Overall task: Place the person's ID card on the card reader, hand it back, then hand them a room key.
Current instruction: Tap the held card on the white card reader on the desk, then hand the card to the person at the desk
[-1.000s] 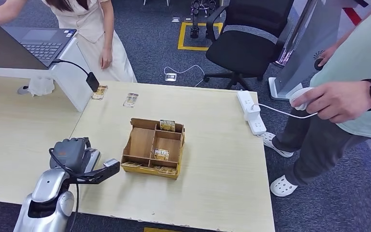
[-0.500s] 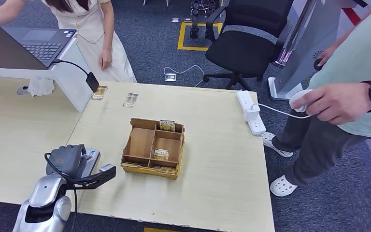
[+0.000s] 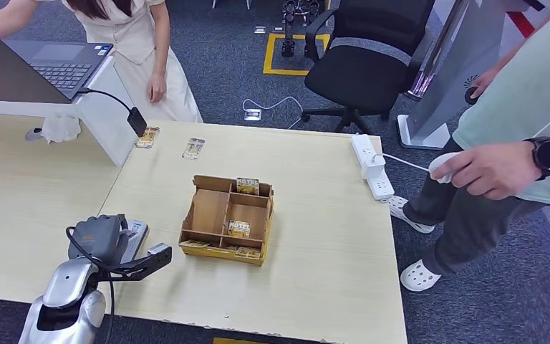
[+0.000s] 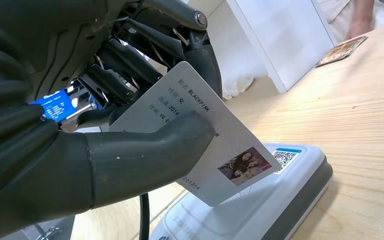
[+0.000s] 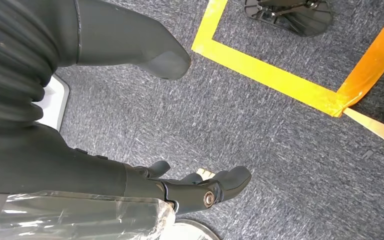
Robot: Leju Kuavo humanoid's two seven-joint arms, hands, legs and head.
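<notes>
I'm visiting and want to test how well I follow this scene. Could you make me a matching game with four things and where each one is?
Things:
1. ID card
2. card reader
3. cardboard organizer
4. power strip

Places:
A. near the table's far right edge
B. pinched in the left hand
C. middle of the table
D. on the table just under the held card

Pairs: 1-B, 2-D, 3-C, 4-A
</notes>
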